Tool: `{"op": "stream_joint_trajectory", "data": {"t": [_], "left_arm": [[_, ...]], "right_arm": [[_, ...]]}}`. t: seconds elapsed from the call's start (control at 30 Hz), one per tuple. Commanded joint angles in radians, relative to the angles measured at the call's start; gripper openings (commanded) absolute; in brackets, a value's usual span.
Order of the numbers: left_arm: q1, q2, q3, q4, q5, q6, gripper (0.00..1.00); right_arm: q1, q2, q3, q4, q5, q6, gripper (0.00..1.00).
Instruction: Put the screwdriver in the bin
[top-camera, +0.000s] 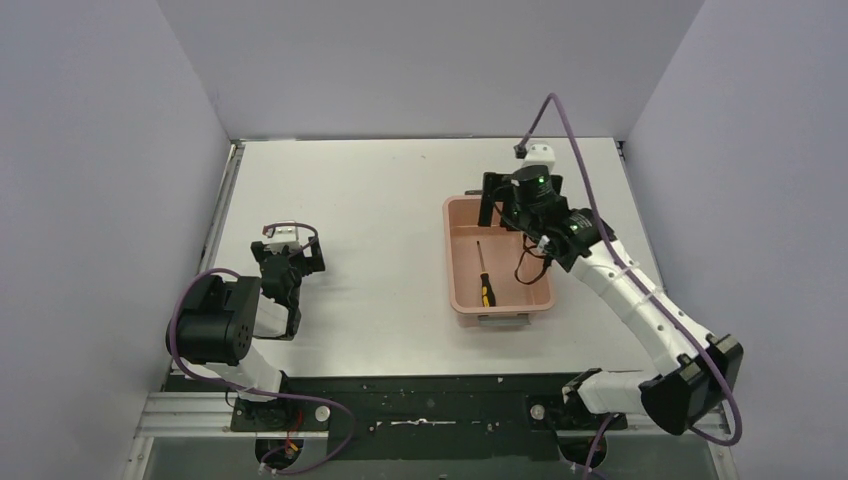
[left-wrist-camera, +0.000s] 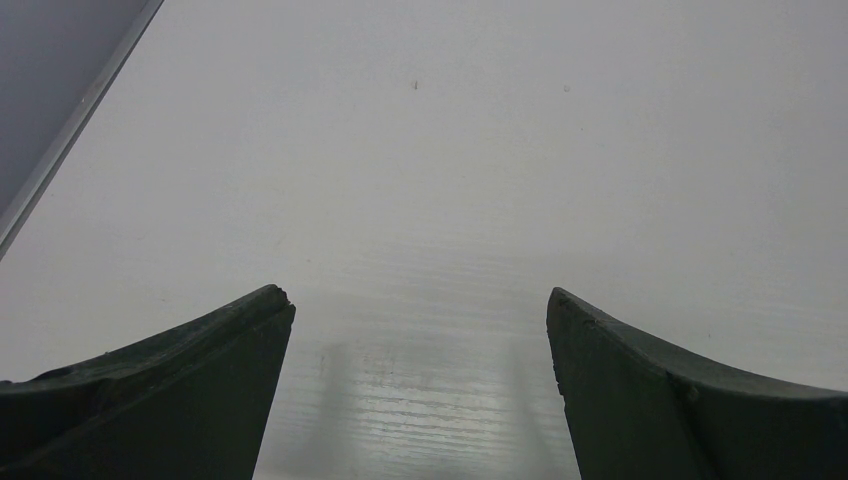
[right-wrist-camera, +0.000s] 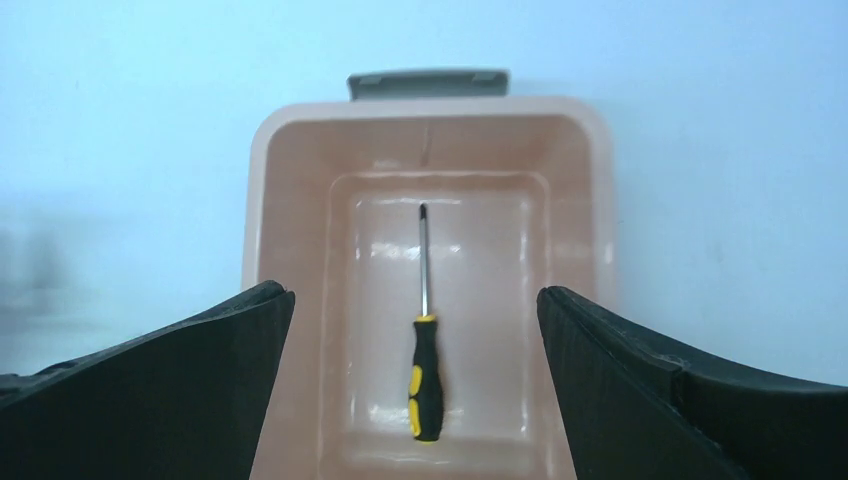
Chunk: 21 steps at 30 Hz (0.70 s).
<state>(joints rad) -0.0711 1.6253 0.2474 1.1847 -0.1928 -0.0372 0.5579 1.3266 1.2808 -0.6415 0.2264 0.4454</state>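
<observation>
The screwdriver (top-camera: 485, 280), with a yellow-and-black handle and a thin shaft, lies flat on the floor of the salmon-pink bin (top-camera: 452, 262), right of the table's middle. In the right wrist view the screwdriver (right-wrist-camera: 425, 375) lies lengthwise in the bin (right-wrist-camera: 285, 180), its tip toward the grey handle (right-wrist-camera: 430, 83). My right gripper (top-camera: 510, 205) (right-wrist-camera: 415, 295) hangs above the bin, open and empty, clear of the screwdriver. My left gripper (top-camera: 292, 262) (left-wrist-camera: 420, 295) is open and empty, low over bare table on the left.
The white table (top-camera: 380, 200) has grey walls on three sides. A metal rail (top-camera: 225, 200) runs along the table's left edge. The right arm's purple cable (top-camera: 570, 130) loops above the bin's far end.
</observation>
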Motion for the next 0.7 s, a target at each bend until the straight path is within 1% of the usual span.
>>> {"op": "stream_joint_trajectory", "data": {"t": [0.0, 0.07, 0.13, 0.23, 0.33, 0.4, 0.5, 0.57, 0.67], "left_arm": [[-0.001, -0.014, 0.007, 0.023, 0.01, 0.008, 0.97], [-0.001, -0.014, 0.007, 0.023, 0.009, 0.007, 0.97], [-0.001, -0.014, 0.007, 0.024, 0.01, 0.007, 0.97], [-0.001, -0.015, 0.007, 0.023, 0.01, 0.007, 0.97], [-0.001, -0.014, 0.007, 0.023, 0.01, 0.007, 0.97], [-0.001, -0.014, 0.007, 0.023, 0.01, 0.007, 0.97], [-0.001, -0.014, 0.007, 0.023, 0.009, 0.007, 0.97], [-0.001, -0.014, 0.007, 0.024, 0.01, 0.007, 0.97], [0.0, -0.015, 0.007, 0.024, 0.009, 0.008, 0.97]], "right_arm": [[-0.086, -0.122, -0.046, 0.102, 0.091, -0.131, 1.0], [-0.14, -0.197, -0.118, 0.163, 0.114, -0.168, 1.0], [-0.183, -0.273, -0.202, 0.23, 0.206, -0.207, 1.0], [-0.22, -0.41, -0.388, 0.381, 0.306, -0.29, 1.0], [-0.237, -0.538, -0.599, 0.593, 0.336, -0.362, 1.0], [-0.24, -0.598, -0.714, 0.676, 0.344, -0.391, 1.0], [-0.242, -0.66, -0.844, 0.746, 0.423, -0.372, 1.0], [-0.243, -0.688, -0.934, 0.794, 0.425, -0.364, 1.0], [-0.245, -0.715, -1.007, 0.837, 0.414, -0.318, 1.0]]}}
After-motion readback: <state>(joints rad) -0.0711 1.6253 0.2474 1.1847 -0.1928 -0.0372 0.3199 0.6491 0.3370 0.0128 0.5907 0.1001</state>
